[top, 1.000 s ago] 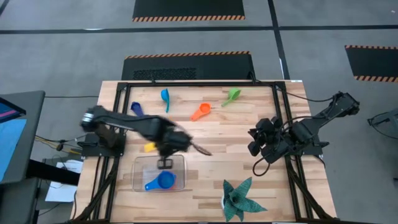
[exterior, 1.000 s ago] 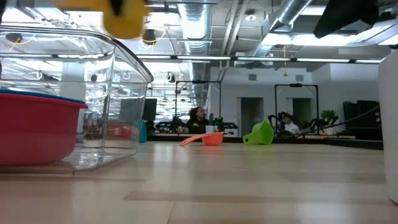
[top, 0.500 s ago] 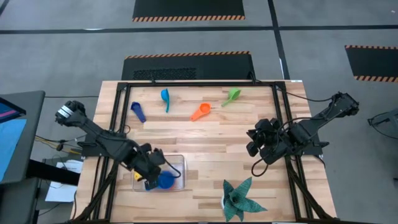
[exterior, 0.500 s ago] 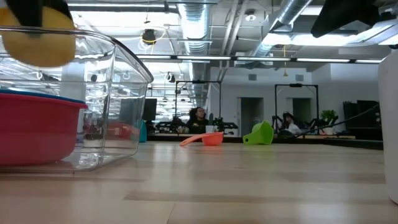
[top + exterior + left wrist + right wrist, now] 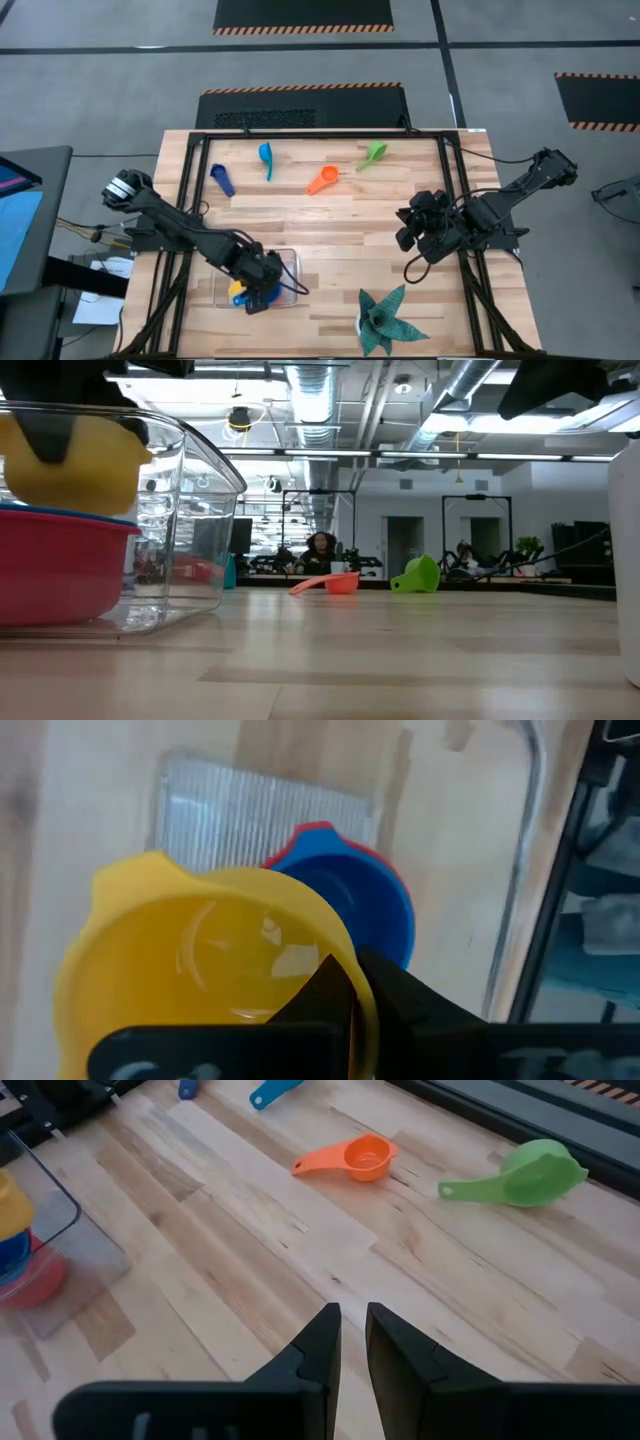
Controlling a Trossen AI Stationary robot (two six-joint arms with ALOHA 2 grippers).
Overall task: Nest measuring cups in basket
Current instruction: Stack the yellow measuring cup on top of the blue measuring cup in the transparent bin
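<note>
My left gripper (image 5: 352, 970) is shut on the yellow measuring cup (image 5: 210, 960) and holds it over the basket (image 5: 291, 262), a clear tray near the table's front left. Just under it, a blue cup (image 5: 352, 898) sits nested in a red cup (image 5: 55, 570) on the basket's floor. In the low view the yellow cup (image 5: 72, 460) hangs inside the basket's walls (image 5: 205, 520), close above the blue rim. My right gripper (image 5: 352, 1316) waits at the table's right side, its fingers slightly apart with nothing between them. My left gripper pinches the yellow cup's rim wall (image 5: 340, 955), with one finger (image 5: 318, 982) on the inside of the bowl and the other (image 5: 400, 995) outside. The fingers come steeply from above. The cup hangs mouth up, about level, clear of the cups below.
Along the far half of the table lie a dark blue cup (image 5: 222, 180), a light blue cup (image 5: 266, 157), an orange cup (image 5: 322, 180) and a green cup (image 5: 373, 154). A dark green spiky plant (image 5: 385, 320) stands at the front right.
My left gripper has carried the yellow cup from above the basket's far edge toward the table's near edge and down. The cup now hangs inside the basket's walls, close above the nested blue and red cups. The gripper has stayed shut on it.
</note>
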